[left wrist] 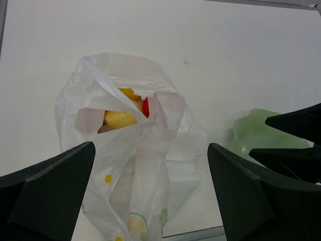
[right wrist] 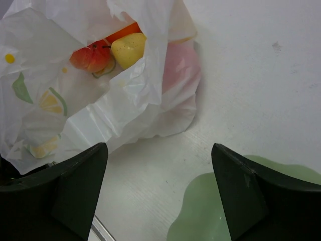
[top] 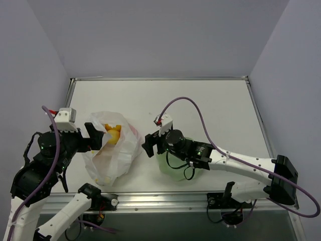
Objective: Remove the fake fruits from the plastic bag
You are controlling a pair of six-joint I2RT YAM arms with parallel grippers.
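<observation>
The crinkled white plastic bag [top: 111,150] lies on the table at the left with its mouth open. Inside show fake fruits: a yellow pear [right wrist: 128,49], a red one [right wrist: 90,57], an orange one [right wrist: 123,31], and a pink peach [right wrist: 180,65] that shows through the film. In the left wrist view a yellow fruit [left wrist: 119,119] and a red one [left wrist: 146,106] sit in the bag's mouth [left wrist: 115,108]. My left gripper [left wrist: 150,150] is open at the bag's left side, fingers wide apart, holding nothing. My right gripper [right wrist: 158,148] is open over bare table just right of the bag [right wrist: 75,100].
A pale green wavy-edged plate [top: 173,168] lies under the right arm, right of the bag; its rim [right wrist: 210,216] shows below the right fingers and also in the left wrist view [left wrist: 256,133]. The table's metal front edge [top: 165,198] runs close in front of the bag.
</observation>
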